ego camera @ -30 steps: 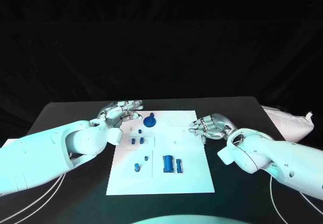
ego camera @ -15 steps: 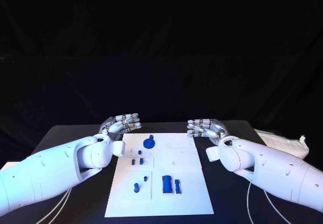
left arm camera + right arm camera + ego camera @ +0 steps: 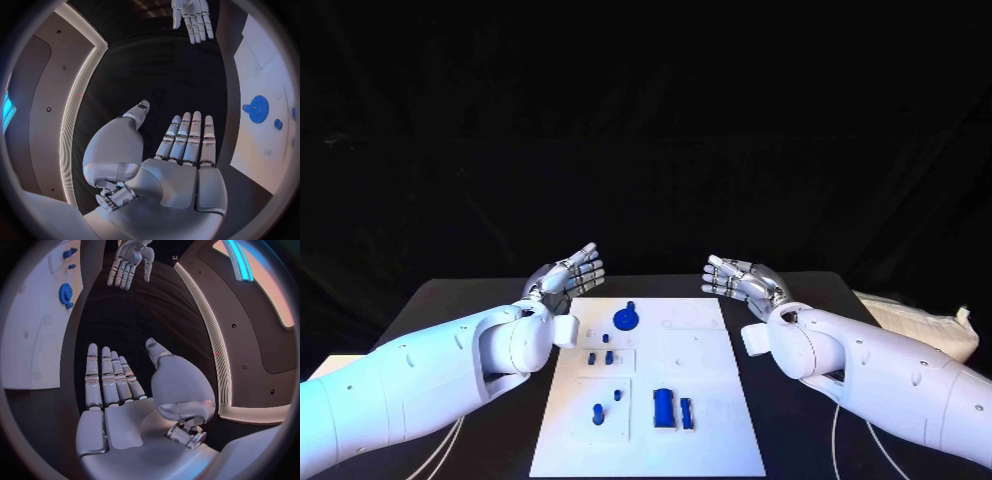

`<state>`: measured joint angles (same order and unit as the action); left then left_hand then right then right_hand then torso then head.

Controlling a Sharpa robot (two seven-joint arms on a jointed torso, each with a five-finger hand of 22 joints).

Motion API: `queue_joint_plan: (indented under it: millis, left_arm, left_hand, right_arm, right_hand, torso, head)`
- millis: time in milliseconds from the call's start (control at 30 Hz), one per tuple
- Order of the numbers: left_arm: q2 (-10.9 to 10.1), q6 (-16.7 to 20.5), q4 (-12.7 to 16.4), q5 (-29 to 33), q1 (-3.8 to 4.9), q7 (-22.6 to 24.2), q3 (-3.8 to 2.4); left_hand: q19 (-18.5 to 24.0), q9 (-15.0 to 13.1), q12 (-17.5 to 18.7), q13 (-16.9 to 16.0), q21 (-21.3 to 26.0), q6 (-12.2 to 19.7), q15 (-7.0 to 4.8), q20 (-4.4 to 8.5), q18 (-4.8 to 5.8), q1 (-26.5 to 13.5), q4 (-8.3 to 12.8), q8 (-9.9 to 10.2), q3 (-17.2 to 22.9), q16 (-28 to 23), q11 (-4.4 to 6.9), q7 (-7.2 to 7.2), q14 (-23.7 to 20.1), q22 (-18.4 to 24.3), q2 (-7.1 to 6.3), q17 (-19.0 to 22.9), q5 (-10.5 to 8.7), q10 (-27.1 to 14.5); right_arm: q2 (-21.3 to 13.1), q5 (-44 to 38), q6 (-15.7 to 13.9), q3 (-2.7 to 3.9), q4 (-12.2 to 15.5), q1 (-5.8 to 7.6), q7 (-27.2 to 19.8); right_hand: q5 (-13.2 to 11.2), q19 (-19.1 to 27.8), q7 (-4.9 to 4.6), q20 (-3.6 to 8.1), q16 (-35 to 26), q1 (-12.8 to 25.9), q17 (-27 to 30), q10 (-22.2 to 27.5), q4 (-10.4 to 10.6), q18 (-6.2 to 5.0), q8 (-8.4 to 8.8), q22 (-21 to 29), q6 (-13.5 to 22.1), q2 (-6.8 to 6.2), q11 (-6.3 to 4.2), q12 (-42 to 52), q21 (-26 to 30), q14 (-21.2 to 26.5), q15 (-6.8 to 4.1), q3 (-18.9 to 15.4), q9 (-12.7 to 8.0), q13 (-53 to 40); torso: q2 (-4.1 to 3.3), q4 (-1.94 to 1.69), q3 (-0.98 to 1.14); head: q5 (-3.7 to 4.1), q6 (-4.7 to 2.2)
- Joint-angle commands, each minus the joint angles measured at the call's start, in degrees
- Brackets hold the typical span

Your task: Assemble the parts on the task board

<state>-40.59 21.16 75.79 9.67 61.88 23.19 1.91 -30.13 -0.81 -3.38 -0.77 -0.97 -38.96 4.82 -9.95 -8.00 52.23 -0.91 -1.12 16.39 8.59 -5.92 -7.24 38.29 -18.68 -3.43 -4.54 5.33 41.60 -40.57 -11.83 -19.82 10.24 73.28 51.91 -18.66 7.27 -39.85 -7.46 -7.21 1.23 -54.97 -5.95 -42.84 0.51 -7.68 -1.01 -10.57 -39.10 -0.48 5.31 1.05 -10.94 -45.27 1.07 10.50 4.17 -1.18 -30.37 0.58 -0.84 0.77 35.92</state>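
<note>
Lying flat across the black table (image 3: 459, 300), the white task board (image 3: 682, 400) sat between both arms, with black drapery filling the room behind. A round blue gear-shaped part (image 3: 625, 320) stood near the board's far end; small blue pegs (image 3: 600, 357) sat mid-board, and two blue upright blocks (image 3: 671, 408) stood close together toward the near end. A crumpled white cloth (image 3: 927, 330) lay at the table's right edge. The left hand (image 3: 570, 273) hovered past the board's far left corner, fingers straight and apart, holding nothing. The right hand (image 3: 741, 279) hovered off the far right corner, fingers also extended and empty, touching no part.
</note>
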Motion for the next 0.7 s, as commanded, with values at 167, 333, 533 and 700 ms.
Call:
queue_joint_plan:
  millis: [167,333,533,700]
  left_arm:
    - [-2.0,12.9,7.1,-5.5,-0.85,3.9,-0.95]
    - [-3.4,19.6,11.8,-8.3,-1.43,5.7,-1.59]
    - [-4.1,22.9,14.1,-9.6,-1.72,6.6,-1.90]
    - [-4.1,23.0,14.2,-9.7,-1.72,6.6,-1.91]
  left_hand:
    - [12.7,0.8,3.4,0.8,1.0,16.4,-4.82,4.17,3.01,-21.9,0.9,1.1,-6.9,-3.6,5.92,3.04,-16.1,7.8,3.43,4.5,-5.33,-17.5]
    - [16.1,0.8,3.4,0.8,1.0,20.8,-4.82,5.30,3.63,-27.9,0.9,1.1,-8.7,-8.6,5.92,7.24,-20.4,10.0,3.43,4.5,-5.33,-22.2]
    - [19.3,0.8,3.4,0.8,1.0,25.0,-4.82,9.95,8.00,-33.5,0.9,1.1,-10.5,-8.6,5.92,7.24,-24.5,12.0,3.43,4.5,-5.33,-26.6]
    - [20.9,0.8,3.4,0.8,1.0,27.2,-4.82,9.95,8.00,-36.5,0.9,1.1,-11.5,-8.6,5.92,7.24,-26.8,13.1,3.43,4.5,-5.33,-29.1]
  right_arm:
    - [-1.9,6.3,-12.9,-4.58,7.9,3.82,-6.2]
    - [-3.3,9.8,-20.1,-8.19,13.5,6.64,-9.3]
    - [-4.1,11.7,-24.1,-10.13,16.5,8.16,-11.0]
    - [-4.1,11.8,-24.3,-10.24,16.7,8.25,-11.1]
  right_hand:
    - [-3.0,16.7,3.15,3.02,-1.2,23.0,5.9,17.9,-0.5,3.06,1.01,4.4,16.4,0.48,-5.31,-1.1,4.6,19.0,-1.07,-4.4,-4.2,1.2]
    - [-7.3,21.3,7.46,7.21,-1.2,29.4,5.9,22.9,-0.5,7.68,1.01,5.7,20.9,0.48,-5.31,-1.1,5.8,24.2,-1.07,-5.6,-4.2,1.2]
    - [-7.3,25.5,7.46,7.21,-1.2,35.2,5.9,27.5,-0.5,7.68,1.01,10.6,25.1,0.48,-5.31,-1.1,10.9,29.0,-1.07,-10.5,-4.2,1.2]
    - [-7.3,27.8,7.46,7.21,-1.2,38.4,5.9,29.9,-0.5,7.68,1.01,10.6,27.3,0.48,-5.31,-1.1,10.9,31.6,-1.07,-10.5,-4.2,1.2]
  torso:
    - [-0.81,-0.58,0.84]
    - [-0.81,-0.58,0.84]
    - [-0.81,-0.58,0.84]
    - [-0.81,-0.58,0.84]
  head:
    - [-0.77,-1.54]
    - [-0.77,-1.54]
    - [-0.77,-1.54]
    - [-0.77,-1.54]
